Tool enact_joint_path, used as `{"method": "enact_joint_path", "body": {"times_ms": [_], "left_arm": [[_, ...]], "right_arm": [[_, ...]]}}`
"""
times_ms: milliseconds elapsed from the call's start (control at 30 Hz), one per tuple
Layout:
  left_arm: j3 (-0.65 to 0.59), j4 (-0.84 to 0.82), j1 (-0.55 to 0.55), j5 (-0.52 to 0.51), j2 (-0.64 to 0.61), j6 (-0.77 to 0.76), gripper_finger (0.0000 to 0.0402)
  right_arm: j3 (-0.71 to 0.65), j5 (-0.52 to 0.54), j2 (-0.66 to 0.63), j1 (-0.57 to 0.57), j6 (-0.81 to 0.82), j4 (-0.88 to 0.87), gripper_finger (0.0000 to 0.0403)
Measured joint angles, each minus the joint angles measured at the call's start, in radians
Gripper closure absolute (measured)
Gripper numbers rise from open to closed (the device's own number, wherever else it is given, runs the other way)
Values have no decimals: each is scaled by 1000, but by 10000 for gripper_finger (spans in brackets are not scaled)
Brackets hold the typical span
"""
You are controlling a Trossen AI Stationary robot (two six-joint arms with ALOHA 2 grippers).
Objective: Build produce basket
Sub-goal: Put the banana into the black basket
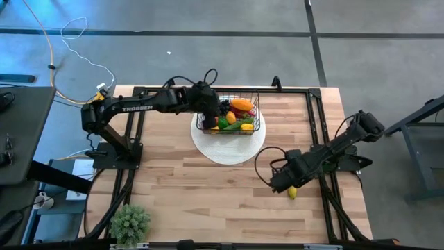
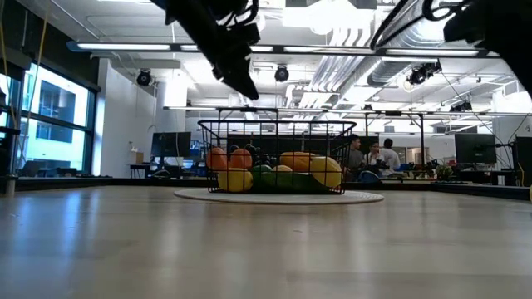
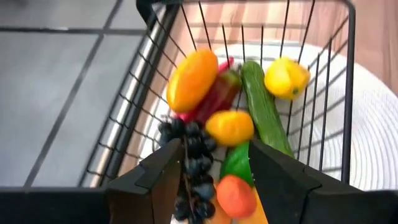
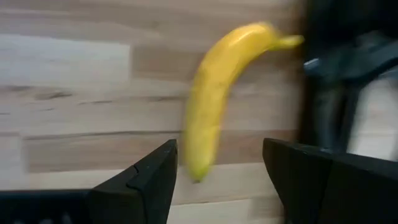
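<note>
Only right wrist view shows banana [image 4: 214, 99] whole; elsewhere seemingly half-hidden.

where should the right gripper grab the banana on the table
Probably across the banana's thick middle, coming straight down from above. It lies flat on the bare wooden table, a long shallow curve with a thin stem end. The right gripper, fingers open, hovers by its blunt end, roughly straddling its width.

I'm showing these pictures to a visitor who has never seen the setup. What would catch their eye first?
Probably the black wire basket heaped with bright fruit and vegetables, standing on a round white plate at the far middle of the table, with the left gripper poised open right over its dark grapes. Next, the lone yellow banana lying on the wood under the open right gripper.
</note>
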Motion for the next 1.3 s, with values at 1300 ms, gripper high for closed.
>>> {"method": "enact_joint_path", "body": {"times_ms": [1300], "left_arm": [[38, 0, 0, -17, 0, 18, 227]], "right_arm": [[-505, -166, -88, 9, 131, 673, 283]]}}
